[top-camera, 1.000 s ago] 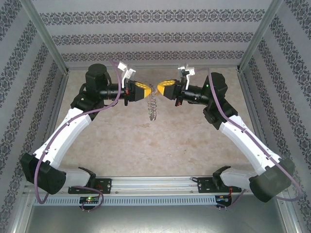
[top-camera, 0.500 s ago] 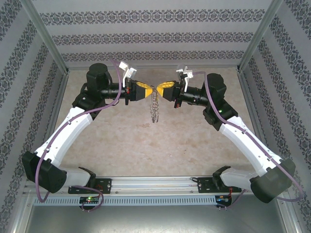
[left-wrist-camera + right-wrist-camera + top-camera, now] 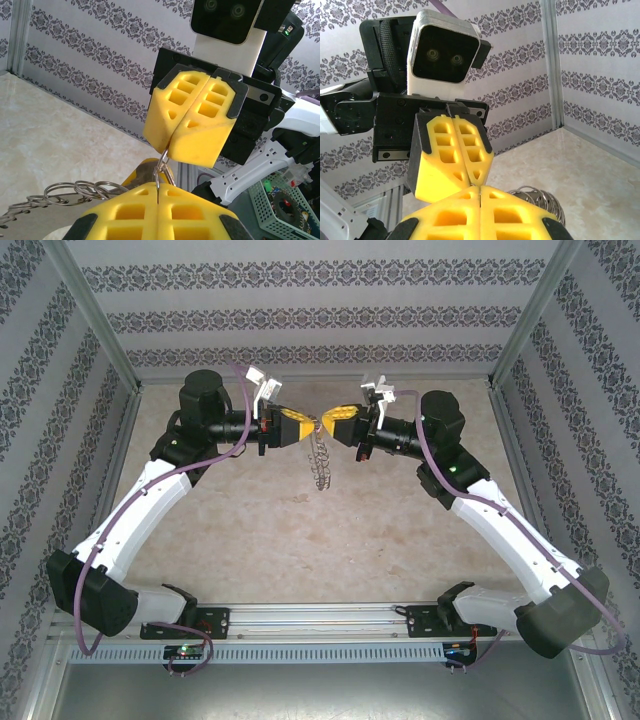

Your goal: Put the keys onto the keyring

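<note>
My left gripper [image 3: 306, 430] and right gripper [image 3: 328, 423] meet tip to tip above the middle of the table, both shut. From where they meet, the keyring [image 3: 320, 462] dangles as a thin grey wire coil. In the left wrist view my left gripper [image 3: 158, 189] pinches a wire loop of the keyring [image 3: 161, 167], and the same loop runs up into the shut right gripper [image 3: 170, 150]. A yellow-orange piece [image 3: 136, 175], seemingly a key's head, shows just behind my left tips. The right wrist view has my right gripper [image 3: 480, 189] against the left gripper [image 3: 478, 183], with the keyring's coils [image 3: 542, 197] behind.
The beige marble tabletop [image 3: 300, 540] lies well below both grippers. Patterned walls and aluminium posts [image 3: 95, 315] close in the back and sides. A green mesh basket [image 3: 280, 205] of small parts stands off the table in the left wrist view.
The right gripper has turned slightly, its tips staying against the left gripper. The dangling keyring has swung a little to the right. Both grippers stay shut.
</note>
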You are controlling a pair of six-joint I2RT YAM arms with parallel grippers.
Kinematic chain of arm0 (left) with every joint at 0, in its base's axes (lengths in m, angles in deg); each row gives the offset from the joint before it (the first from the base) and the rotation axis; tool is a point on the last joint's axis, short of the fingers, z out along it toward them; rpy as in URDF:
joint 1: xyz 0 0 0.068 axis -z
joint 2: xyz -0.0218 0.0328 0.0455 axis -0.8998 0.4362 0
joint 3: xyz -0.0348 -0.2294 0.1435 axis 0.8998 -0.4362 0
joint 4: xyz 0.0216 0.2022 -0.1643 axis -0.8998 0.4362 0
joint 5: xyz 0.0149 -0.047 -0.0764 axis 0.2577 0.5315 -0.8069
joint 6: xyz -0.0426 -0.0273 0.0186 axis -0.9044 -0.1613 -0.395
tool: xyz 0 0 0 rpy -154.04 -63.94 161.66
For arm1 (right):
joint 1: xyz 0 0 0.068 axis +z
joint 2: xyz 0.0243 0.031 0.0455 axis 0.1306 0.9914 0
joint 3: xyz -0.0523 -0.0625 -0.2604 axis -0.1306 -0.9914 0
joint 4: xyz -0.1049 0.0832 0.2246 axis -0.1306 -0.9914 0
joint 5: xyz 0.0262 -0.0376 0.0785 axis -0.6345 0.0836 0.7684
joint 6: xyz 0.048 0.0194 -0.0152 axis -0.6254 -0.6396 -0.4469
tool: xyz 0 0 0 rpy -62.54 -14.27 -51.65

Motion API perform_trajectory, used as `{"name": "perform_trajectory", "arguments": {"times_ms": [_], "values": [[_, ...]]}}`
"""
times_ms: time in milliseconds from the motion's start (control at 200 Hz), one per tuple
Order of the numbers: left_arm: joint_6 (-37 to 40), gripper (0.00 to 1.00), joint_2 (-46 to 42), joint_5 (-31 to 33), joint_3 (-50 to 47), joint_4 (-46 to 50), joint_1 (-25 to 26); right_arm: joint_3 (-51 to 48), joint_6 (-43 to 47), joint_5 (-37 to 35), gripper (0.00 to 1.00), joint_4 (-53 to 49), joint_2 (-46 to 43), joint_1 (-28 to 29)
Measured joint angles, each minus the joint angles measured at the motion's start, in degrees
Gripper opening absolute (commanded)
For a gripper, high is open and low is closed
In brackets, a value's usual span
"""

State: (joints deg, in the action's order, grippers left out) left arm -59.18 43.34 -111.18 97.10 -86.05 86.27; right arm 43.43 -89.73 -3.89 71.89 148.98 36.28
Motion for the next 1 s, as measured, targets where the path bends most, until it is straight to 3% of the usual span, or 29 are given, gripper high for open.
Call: {"name": "perform_trajectory", "arguments": {"times_ms": [999], "values": [[0.04,0.0,1.11,-1.31,0.07,-0.13,0.04,3.08,5.2,-3.28,0.0,-6.05,0.76,2.89]]}}
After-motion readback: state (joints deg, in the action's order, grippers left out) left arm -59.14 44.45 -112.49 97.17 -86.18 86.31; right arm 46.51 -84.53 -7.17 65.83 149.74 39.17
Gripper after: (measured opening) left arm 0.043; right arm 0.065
